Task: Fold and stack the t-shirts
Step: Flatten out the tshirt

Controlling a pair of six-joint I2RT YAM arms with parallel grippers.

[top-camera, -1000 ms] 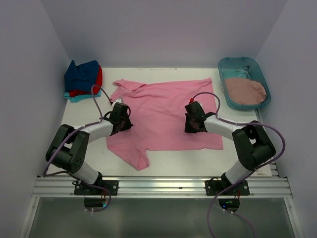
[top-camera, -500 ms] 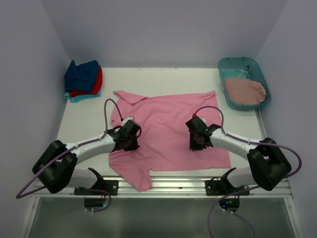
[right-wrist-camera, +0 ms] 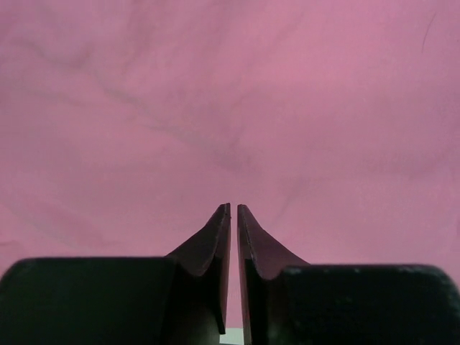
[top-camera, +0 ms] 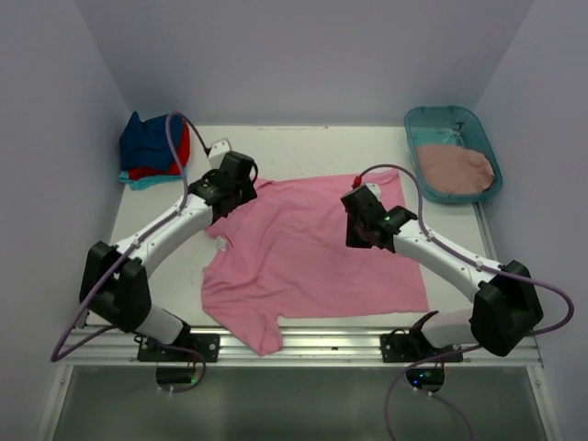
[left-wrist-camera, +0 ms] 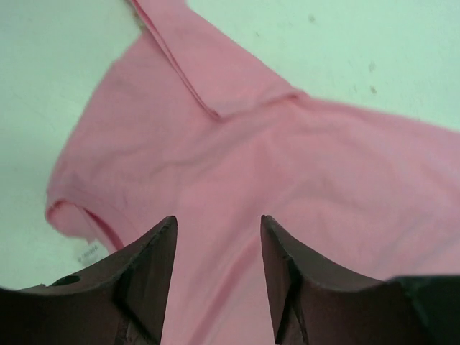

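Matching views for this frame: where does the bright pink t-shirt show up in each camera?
Top external: bright pink t-shirt spread flat mid-table.
Left wrist: it fills most of the frame, beyond the open left fingers.
Right wrist: it fills almost the whole background.
Shared landmark: white table past the shirt's edge, in all three views.

On our white table [top-camera: 303,147] lies a bright pink t-shirt [top-camera: 303,262], folded t-shirts [top-camera: 152,147] far-left of it, a teal tub [top-camera: 446,124] far-right.
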